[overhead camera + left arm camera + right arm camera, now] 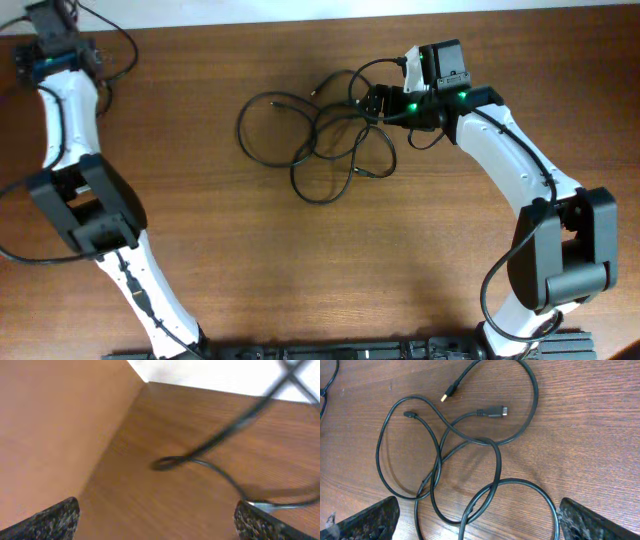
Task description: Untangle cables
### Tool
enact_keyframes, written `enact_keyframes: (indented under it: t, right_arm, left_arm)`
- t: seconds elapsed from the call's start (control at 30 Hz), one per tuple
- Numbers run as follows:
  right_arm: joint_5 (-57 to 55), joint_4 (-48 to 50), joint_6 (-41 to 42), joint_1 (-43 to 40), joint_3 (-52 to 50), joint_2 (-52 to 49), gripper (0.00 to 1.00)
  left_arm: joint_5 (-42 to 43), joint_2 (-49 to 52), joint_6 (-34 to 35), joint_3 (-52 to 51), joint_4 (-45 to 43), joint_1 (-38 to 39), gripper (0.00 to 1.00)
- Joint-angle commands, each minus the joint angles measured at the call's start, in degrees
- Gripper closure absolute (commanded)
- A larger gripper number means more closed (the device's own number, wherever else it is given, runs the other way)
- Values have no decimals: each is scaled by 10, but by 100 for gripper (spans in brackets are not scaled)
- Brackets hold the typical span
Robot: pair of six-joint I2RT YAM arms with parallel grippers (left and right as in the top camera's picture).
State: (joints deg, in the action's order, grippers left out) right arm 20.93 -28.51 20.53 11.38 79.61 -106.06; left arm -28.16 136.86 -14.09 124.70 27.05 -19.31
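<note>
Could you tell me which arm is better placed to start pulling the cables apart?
Right. Its open gripper is at the edge of the cables, which fill its wrist view; the left gripper sits at the table corner, far from them.

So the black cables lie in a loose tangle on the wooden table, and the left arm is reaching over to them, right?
Not quite: the right arm is reaching over to the cables, which do lie loosely tangled on the wooden table. The left arm is off at a corner, as the overhead view shows.
</note>
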Motion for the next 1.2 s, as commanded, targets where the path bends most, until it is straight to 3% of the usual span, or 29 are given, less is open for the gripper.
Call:
enact_keyframes:
  t: [0.0, 0.1, 0.27, 0.3, 0.33, 0.37, 0.4, 0.43, 0.47, 0.53, 0.63, 0.7, 0.77, 0.83, 0.87, 1.0, 1.07, 1.17]
  right_arm:
    - [-5, 0, -6, -2, 2, -1, 1]
    - [-5, 0, -6, -2, 2, -1, 1]
    - [-5, 0, -6, -2, 2, -1, 1]
    - [-5, 0, -6, -2, 2, -1, 1]
    - [-5, 0, -6, -2, 2, -1, 1]
    - [-5, 0, -6, -2, 2, -1, 1]
    - [-5, 0, -6, -2, 2, -1, 1]
    - [-5, 0, -6, -2, 2, -1, 1]
    - [-5, 0, -6, -2, 2, -1, 1]
    - [-5, 0, -6, -2, 2, -1, 1]
    - [-5, 0, -6, -2, 2, -1, 1]
    - [-5, 0, -6, -2, 2, -1, 1]
    - [-5, 0, -6, -2, 2, -1, 1]
    - [-5, 0, -6, -2, 2, -1, 1]
    - [-5, 0, -6, -2, 2, -1, 1]
    - [-5, 0, -6, -2, 2, -1, 1]
    - [-5, 0, -6, -2, 2, -1, 1]
    - [-5, 0, -6, -2, 2, -1, 1]
  left_arm:
    - [107, 5, -81, 0, -18, -56, 2]
    - [244, 20, -97, 0, -40, -80, 5]
    - [329, 61, -96, 0, -104, -81, 5]
    - [329, 64, -96, 0, -115, -81, 16]
    - [329, 65, -96, 0, -120, -81, 47]
    - [334, 66, -96, 0, -119, -81, 65]
    - [350, 66, -96, 0, -119, -81, 64]
    - [382, 65, -91, 0, -118, -81, 87]
    - [400, 65, -88, 0, -118, -81, 100]
    - [400, 64, -6, 1, -127, -81, 100]
    - [347, 12, 265, 3, -131, -94, 100]
    - [292, -46, 351, 3, -138, -94, 100]
    - [316, -80, 468, 3, -182, -94, 100]
    - [428, -83, 621, 3, -228, -94, 100]
    - [438, -80, 653, 2, -223, -93, 100]
    - [457, -28, 653, 0, -163, -90, 100]
    - [558, 29, 656, 0, -261, -95, 100]
    - [552, 76, 675, 0, -308, -97, 100]
